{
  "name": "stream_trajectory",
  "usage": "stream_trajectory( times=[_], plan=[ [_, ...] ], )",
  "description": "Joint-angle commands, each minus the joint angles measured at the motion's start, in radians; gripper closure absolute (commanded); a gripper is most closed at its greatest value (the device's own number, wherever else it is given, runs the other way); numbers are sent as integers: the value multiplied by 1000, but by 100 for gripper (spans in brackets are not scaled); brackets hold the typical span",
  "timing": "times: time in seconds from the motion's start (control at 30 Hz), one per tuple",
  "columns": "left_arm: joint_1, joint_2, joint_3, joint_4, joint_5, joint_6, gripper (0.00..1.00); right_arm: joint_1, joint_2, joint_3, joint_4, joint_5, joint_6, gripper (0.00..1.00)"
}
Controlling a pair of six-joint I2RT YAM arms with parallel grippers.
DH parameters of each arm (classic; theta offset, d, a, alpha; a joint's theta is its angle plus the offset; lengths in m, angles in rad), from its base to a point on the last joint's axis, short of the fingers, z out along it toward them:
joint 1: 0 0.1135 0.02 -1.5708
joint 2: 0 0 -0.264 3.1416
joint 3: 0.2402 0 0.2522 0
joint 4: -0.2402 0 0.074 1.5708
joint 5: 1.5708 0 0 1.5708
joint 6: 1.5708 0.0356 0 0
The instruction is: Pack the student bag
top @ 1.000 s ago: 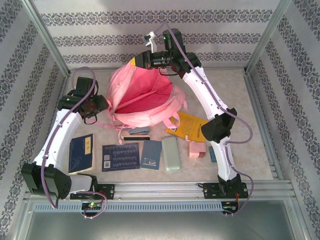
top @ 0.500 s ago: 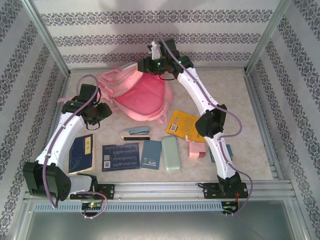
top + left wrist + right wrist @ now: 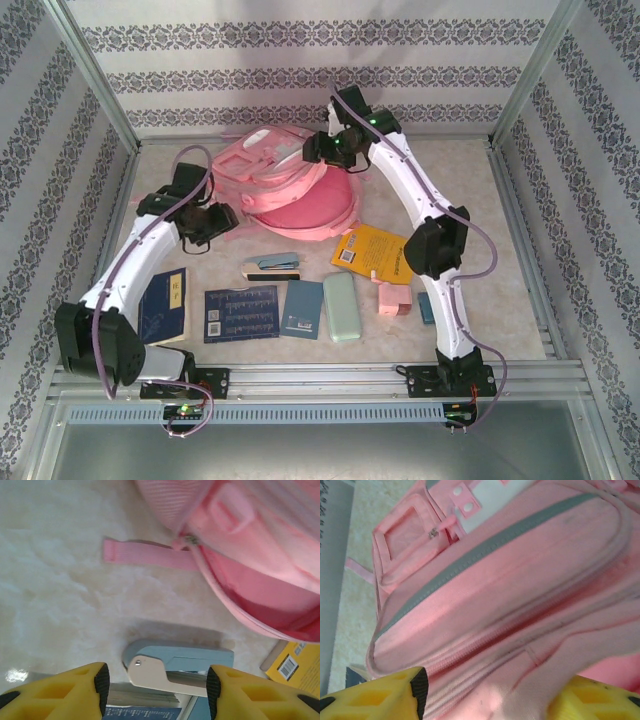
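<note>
Blue and green stationery is lying in a row nearest your arm bases, low in the overhead view: a dark blue book (image 3: 163, 305), a dark booklet (image 3: 241, 313), a teal notebook (image 3: 303, 308), a mint pencil case (image 3: 341, 306) and a small pink box (image 3: 394, 298). Just above that row, a grey-blue stapler (image 3: 273, 264) is sitting to the left of a yellow book (image 3: 372, 252).

Your left gripper (image 3: 220, 218) is hovering above and left of the stapler, its yellow fingers (image 3: 75, 690) standing well apart with nothing between them. In its wrist view the stapler is showing beyond the gap. The student bag (image 3: 260, 540) is taking up the upper right of that frame, and a pink strap (image 3: 145, 555) is trailing leftward over the table (image 3: 50, 580). The bag is lying just right of that gripper, apart from it.

Overhead, the bag is lying flat in the upper middle, with pale pocket panels showing at its upper left. Your right gripper (image 3: 318, 150) is hanging over the bag's upper right edge, jaws wide. Its wrist view is showing pink fabric and a grey zip (image 3: 485, 549) close beneath. You cannot tell whether the fingers are touching the bag.
</note>
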Motion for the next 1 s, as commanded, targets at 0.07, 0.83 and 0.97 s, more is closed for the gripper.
stream_trajectory(
  times=[0.07,0.83,0.97],
  plan=[
    [-118,76,136,-44,-41,135,44,-26,-134,-127,42,-16,-1,47],
    [-324,353,412,-69,0,256,38,11,-931,-1274,-8,236,41,9],
    [-326,353,411,-65,16,258,38,61,-1020,-1456,-32,261,43,2]
  ],
)
